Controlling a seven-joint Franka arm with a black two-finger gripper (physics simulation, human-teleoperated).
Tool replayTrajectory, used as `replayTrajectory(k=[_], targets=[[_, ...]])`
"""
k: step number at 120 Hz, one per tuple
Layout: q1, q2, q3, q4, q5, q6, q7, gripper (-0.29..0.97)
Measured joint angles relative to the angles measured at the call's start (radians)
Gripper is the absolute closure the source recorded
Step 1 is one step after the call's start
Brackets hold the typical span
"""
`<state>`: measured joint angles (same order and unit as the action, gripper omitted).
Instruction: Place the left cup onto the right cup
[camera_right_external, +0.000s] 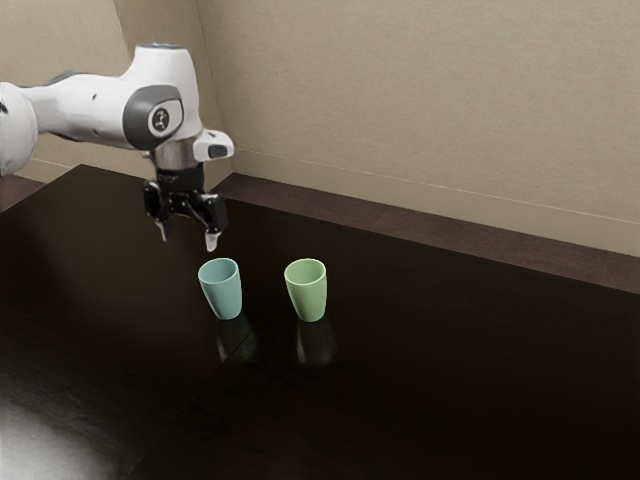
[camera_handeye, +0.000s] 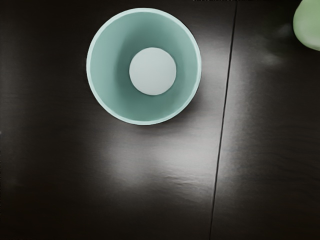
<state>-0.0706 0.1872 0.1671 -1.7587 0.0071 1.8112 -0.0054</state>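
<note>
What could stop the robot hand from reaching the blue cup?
Likely nothing, so yes: the open gripper hangs above the blue cup, which stands upright, apart from the green cup.

Soft, dim light; the glossy black counter (camera_right_external: 480, 380) faintly mirrors the teal plastic cup (camera_right_external: 221, 288) and green plastic cup (camera_right_external: 306, 289).

A dark, glossy table (camera_right_external: 470, 400) is stretching across the whole foreground, its polished top catching soft light and giving back pale, blurred reflections. Behind it a plain beige wall (camera_right_external: 430, 90) is rising and meeting a second wall (camera_right_external: 60, 40) at a corner toward the exterior view's left, while a brown strip (camera_right_external: 480, 240) is running along its foot, just past the table's far edge. In the wrist view a thin straight seam (camera_handeye: 226, 100) is crossing the tabletop.
</note>
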Motion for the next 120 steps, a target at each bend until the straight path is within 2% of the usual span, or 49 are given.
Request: replayTrajectory(k=[120], targets=[[0.034,0.101,0.017,-0.011,-0.006,0.099,-0.216,0.00]])
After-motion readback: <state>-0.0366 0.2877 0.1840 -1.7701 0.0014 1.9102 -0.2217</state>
